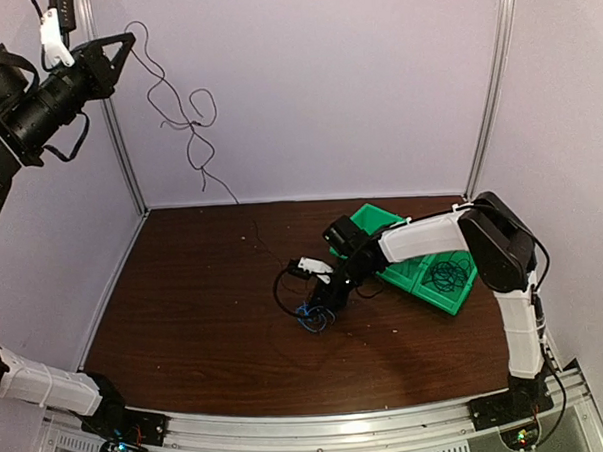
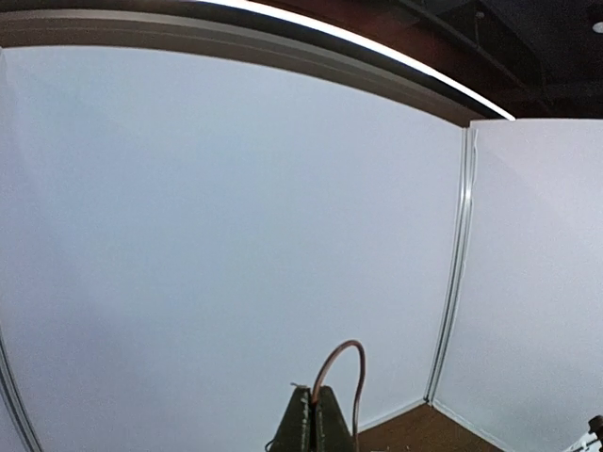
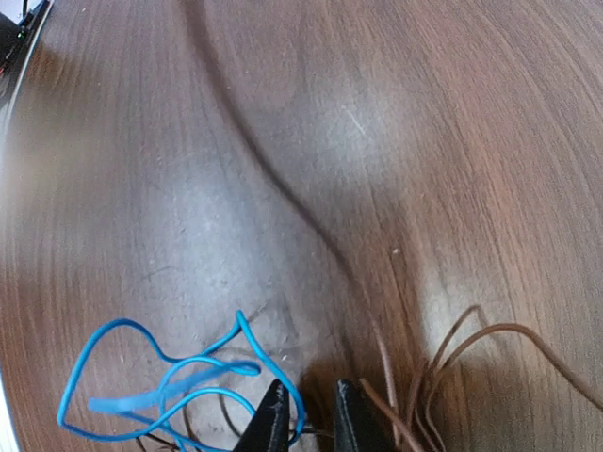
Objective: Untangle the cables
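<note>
Left end effector (image 1: 124, 43), clenched on a thin brown cable (image 1: 189, 122), holds it high, likely to draw it from the knot; right end effector (image 3: 309, 397) sits low beside the blue cable (image 3: 141, 377) on the tabletop (image 1: 185, 311) — jaws slightly parted, plainly gripping nothing — poised to pin the tangle

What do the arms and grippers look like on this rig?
Both arms match: the right arm and left arm have white link shells, black joints and thin black wiring alongside. The right gripper and left gripper have narrow dark fingers; a white part sits by each wrist.
</note>
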Available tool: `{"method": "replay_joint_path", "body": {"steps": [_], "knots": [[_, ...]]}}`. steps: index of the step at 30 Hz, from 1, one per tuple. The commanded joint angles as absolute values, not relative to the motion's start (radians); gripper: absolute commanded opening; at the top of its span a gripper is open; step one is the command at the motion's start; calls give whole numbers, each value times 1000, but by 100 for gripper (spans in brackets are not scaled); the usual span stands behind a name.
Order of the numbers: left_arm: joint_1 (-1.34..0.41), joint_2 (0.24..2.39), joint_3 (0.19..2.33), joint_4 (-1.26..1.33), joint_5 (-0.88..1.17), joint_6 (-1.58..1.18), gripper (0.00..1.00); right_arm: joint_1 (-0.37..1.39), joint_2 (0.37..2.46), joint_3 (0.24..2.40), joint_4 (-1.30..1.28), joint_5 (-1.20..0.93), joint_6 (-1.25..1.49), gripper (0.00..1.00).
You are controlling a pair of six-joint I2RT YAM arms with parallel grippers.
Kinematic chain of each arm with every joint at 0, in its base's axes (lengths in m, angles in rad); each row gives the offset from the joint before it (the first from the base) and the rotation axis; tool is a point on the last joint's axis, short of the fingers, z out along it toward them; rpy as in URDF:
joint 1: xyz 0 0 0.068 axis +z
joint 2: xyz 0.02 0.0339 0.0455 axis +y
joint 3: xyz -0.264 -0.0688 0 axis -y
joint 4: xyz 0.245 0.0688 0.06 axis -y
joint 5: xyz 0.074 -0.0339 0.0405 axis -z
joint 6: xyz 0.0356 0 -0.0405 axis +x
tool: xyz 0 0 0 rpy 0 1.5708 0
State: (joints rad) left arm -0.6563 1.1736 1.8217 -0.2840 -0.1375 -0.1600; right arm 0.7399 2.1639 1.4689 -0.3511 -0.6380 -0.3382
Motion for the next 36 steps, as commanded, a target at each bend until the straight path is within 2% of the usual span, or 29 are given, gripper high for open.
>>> {"method": "replay_joint_path", "body": {"steps": [1,4,8,15,17,19,21,27,36], "knots": [[-657,1154,1654,-278,-79,-227,0,725,2024,1445,-465,-630,-416,21],[-657,1116,1499,-240,-41,-276,0,725,1904,1437,-503,-676,-487,34],[-657,1070,1320,-180,-1,-342,0,726,1774,1398,-487,-671,-545,47],[-657,1015,1134,-83,38,-423,0,743,1791,1420,-398,-749,-486,53],[-657,1015,1128,-78,39,-433,0,755,1787,1370,-255,-740,-403,55],[-657,1019,1134,-77,39,-441,0,773,1773,1296,-62,-750,-358,61],[-657,1016,1149,-78,46,-448,0,812,1778,1261,23,-722,-368,66],[-657,1013,1217,-110,61,-460,0,859,1875,1351,-8,-654,-459,70],[-657,1020,1308,-161,78,-454,0,859,2021,1440,-3,-584,-553,71]]}}
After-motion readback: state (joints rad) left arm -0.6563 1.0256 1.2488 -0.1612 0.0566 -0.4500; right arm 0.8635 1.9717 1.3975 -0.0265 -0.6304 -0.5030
